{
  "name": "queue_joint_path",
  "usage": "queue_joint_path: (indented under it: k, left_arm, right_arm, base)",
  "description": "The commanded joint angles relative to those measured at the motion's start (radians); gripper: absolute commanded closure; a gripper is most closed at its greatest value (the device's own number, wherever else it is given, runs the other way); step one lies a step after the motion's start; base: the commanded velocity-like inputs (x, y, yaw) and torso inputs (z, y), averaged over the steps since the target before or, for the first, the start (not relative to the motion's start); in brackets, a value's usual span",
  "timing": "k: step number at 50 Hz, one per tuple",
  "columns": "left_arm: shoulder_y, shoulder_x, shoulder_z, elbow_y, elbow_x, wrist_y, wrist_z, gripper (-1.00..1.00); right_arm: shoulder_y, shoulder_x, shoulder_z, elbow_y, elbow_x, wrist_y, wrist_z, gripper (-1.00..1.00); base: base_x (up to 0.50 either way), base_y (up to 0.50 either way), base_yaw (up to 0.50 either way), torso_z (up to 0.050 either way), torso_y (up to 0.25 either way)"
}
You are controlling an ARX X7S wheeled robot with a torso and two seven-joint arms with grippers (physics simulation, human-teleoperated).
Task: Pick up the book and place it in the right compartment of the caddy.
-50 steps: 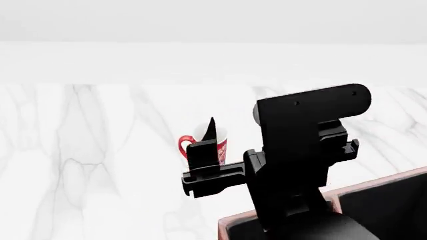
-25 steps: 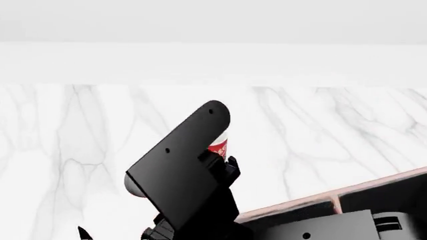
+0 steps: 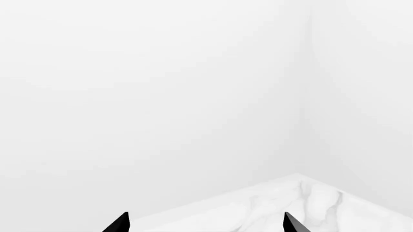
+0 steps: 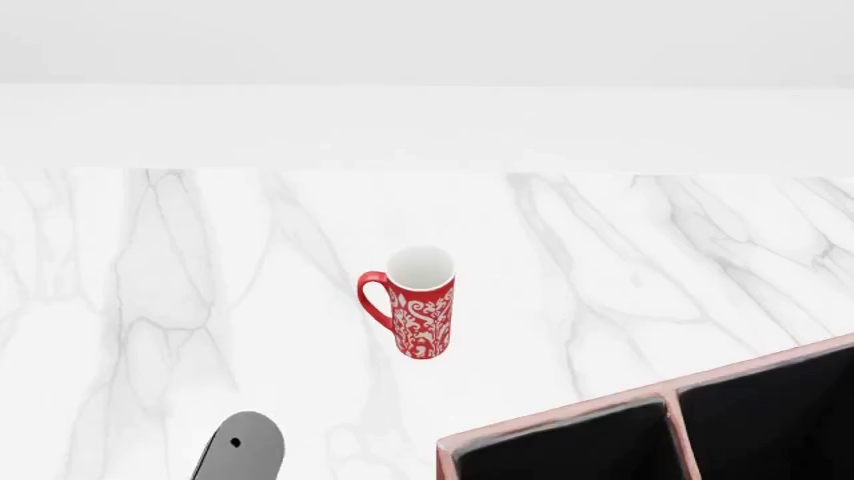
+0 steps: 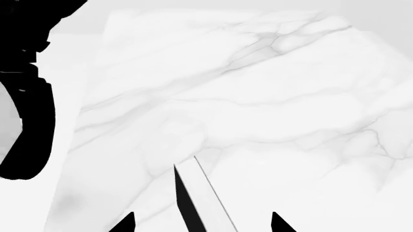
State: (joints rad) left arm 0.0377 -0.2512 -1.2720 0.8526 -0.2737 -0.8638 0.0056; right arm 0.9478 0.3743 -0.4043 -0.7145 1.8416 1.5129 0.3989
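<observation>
Currently no placement is confirmed. Head view: the caddy [image 4: 561,418] sits at the lower right of the frame, cut off by the frame edge, with two black-lined compartments showing, split by a pinkish divider. Neither shows a clear black cover with white page edges. The compartment left of the divider has a greyish upper edge; whether that is lining or something inside, I cannot tell. The book is not identifiable on the marble tabletop [image 4: 160,300] either. Only the red patterned mug [image 4: 408,305] stands there, upright at frame centre, well apart from the caddy rim.

Judgement: pick and place both count as open items until the book is located.

Left gripper [image 3: 205,224]: only its two black tips show at the bottom of its wrist view, set wide, nothing between them, facing a blank wall and a table corner.

Right gripper [image 5: 201,223]: tips also spread at the bottom of the frame, over marble. Between them rises a thin black sliver [image 5: 183,200] with a pale strip beside it. It may be the book edge-on; not certain. It touches neither tip.

A rounded grey arm link [image 4: 240,450] shows at the lower left of the head view.
</observation>
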Motion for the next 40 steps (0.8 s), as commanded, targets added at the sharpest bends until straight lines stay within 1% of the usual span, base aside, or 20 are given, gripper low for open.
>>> queue_joint_path:
  k: [1, 2, 4, 5, 6, 8, 17, 23, 40]
  left_arm:
    - [0.003, 0.018, -0.027, 0.004, 0.012, -0.005, 0.025, -1.00]
    - [0.003, 0.020, -0.026, 0.004, 0.012, -0.003, 0.024, -1.00]
    - [0.004, 0.022, -0.025, 0.003, 0.013, -0.001, 0.024, -1.00]
    - [0.006, 0.024, -0.019, -0.003, 0.018, 0.007, 0.023, -1.00]
    - [0.006, 0.024, -0.022, -0.002, 0.016, 0.005, 0.024, -1.00]
    - [0.006, 0.021, -0.025, 0.000, 0.014, 0.002, 0.024, -1.00]
    - [0.006, 0.021, -0.026, 0.000, 0.011, 0.000, 0.022, -1.00]
    - [0.007, 0.026, -0.011, -0.002, 0.017, 0.008, 0.017, -1.00]
    - [0.016, 0.034, 0.005, -0.017, 0.027, 0.030, 0.015, -1.00]
  right_arm:
    - [-0.008, -0.004, -0.004, -0.036, -0.108, 0.025, -0.114, -1.00]
    - [-0.017, -0.005, 0.002, -0.051, -0.156, 0.033, -0.178, -1.00]
    - [-0.019, 0.004, -0.006, -0.057, -0.181, 0.025, -0.202, -1.00]
    - [-0.022, 0.012, -0.030, -0.067, -0.261, 0.037, -0.209, -1.00]
    - [-0.039, 0.021, -0.038, -0.081, -0.329, 0.020, -0.290, -1.00]
    - [-0.048, 0.036, -0.064, -0.101, -0.417, -0.001, -0.344, -1.00]
    - [-0.072, 0.092, -0.161, -0.121, -0.630, -0.085, -0.437, -1.00]
    - [-0.067, 0.116, -0.219, -0.132, -0.700, -0.129, -0.486, -1.00]
    - [-0.060, 0.108, -0.261, -0.100, -0.740, -0.190, -0.515, -1.00]
  base:
    - [0.00, 0.00, 0.00, 0.000, 0.000]
    - [0.00, 0.00, 0.00, 0.000, 0.000]
    - [0.00, 0.00, 0.00, 0.000, 0.000]
    - [0.00, 0.00, 0.00, 0.000, 0.000]
    - [0.00, 0.00, 0.00, 0.000, 0.000]
    - [0.00, 0.00, 0.00, 0.000, 0.000]
    - [0.00, 0.00, 0.00, 0.000, 0.000]
    - [0.00, 0.00, 0.00, 0.000, 0.000]
    - [0.00, 0.00, 0.00, 0.000, 0.000]
